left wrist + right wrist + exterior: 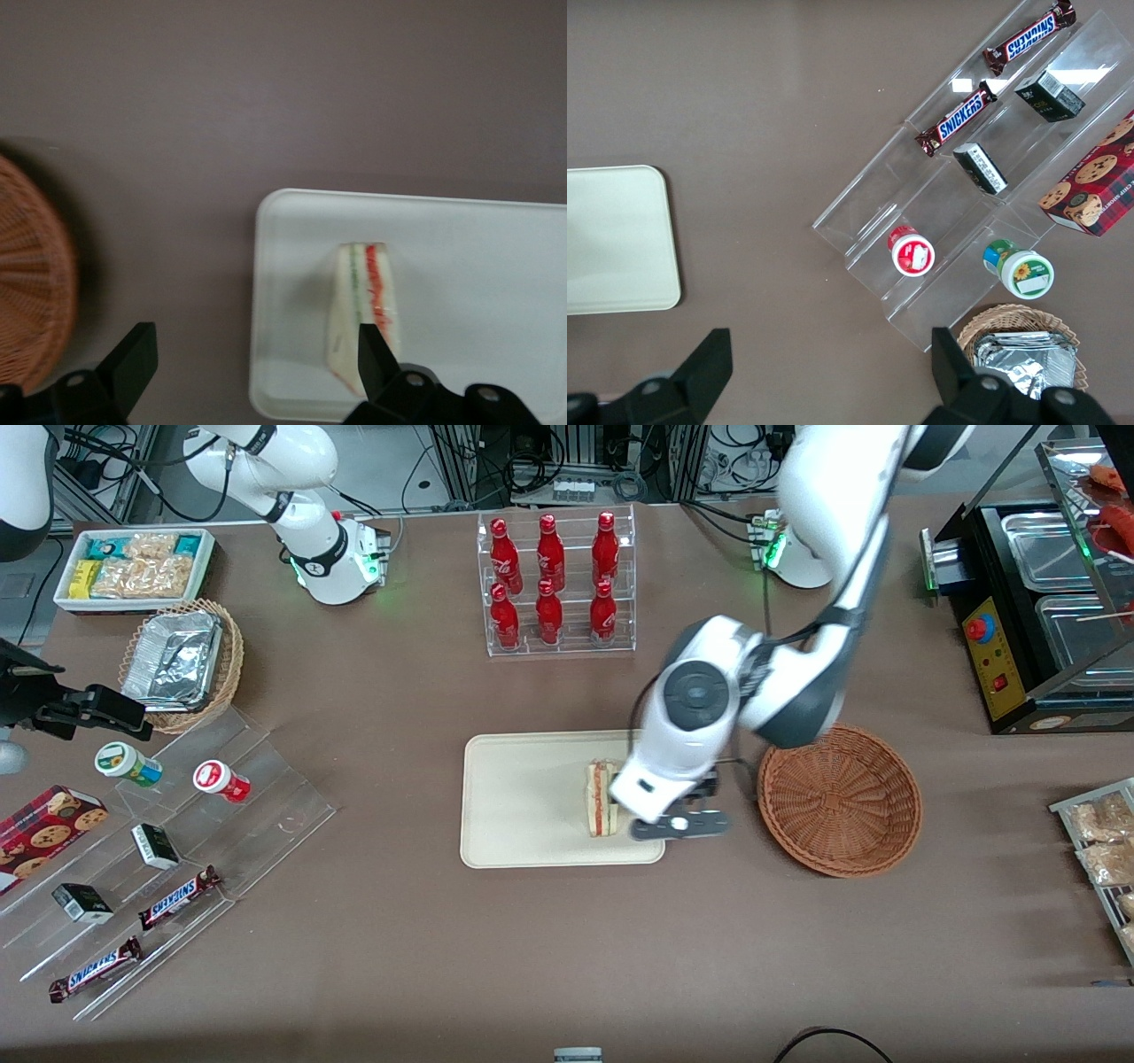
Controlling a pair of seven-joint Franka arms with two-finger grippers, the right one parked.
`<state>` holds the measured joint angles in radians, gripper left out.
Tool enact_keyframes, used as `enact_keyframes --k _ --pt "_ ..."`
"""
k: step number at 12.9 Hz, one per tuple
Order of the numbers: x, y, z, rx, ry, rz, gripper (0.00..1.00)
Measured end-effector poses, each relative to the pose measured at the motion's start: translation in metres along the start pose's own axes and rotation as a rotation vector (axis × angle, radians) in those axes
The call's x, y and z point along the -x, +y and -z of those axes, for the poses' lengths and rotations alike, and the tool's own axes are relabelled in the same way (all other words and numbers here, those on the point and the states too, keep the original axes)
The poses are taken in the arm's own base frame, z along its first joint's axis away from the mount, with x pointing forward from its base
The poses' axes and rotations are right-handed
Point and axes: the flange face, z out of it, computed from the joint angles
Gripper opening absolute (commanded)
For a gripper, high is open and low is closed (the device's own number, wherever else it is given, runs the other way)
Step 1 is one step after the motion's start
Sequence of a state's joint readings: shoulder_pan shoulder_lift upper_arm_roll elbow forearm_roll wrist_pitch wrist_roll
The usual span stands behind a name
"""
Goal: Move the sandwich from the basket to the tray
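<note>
The sandwich [601,797] lies on the cream-white tray [523,806], near the tray's end that faces the dark-brown basket [840,799]. The basket stands beside the tray, toward the working arm's end of the table, with nothing showing in it. My left gripper [682,804] hovers above that tray end, between sandwich and basket. In the left wrist view the gripper [253,345] is open and empty, one finger over the bare table near the basket [27,283], the other over the sandwich [363,301] on the tray [478,257].
A clear rack of red bottles [556,584] stands farther from the front camera than the tray. Stepped acrylic shelves with snacks [159,850], a lighter wicker basket with foil container [182,662] and a white snack bin [133,567] lie toward the parked arm's end. A black appliance [1036,620] stands toward the working arm's end.
</note>
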<state>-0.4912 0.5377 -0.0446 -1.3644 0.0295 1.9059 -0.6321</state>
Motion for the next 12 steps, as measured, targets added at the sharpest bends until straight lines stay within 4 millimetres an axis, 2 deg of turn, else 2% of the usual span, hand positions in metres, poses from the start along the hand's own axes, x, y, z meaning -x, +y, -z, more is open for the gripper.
enact_keyframes --k 3,7,9,12 --pt "-0.02 -0.058 0.041 -0.005 -0.012 0.062 1.0" --pt "-0.031 -0.139 0.088 -0.005 -0.065 0.066 1.0" --pt "-0.029 -0.179 0.113 -0.015 -0.094 0.057 1.0" --pt "-0.017 -0.221 0.148 -0.023 -0.127 0.055 1.0"
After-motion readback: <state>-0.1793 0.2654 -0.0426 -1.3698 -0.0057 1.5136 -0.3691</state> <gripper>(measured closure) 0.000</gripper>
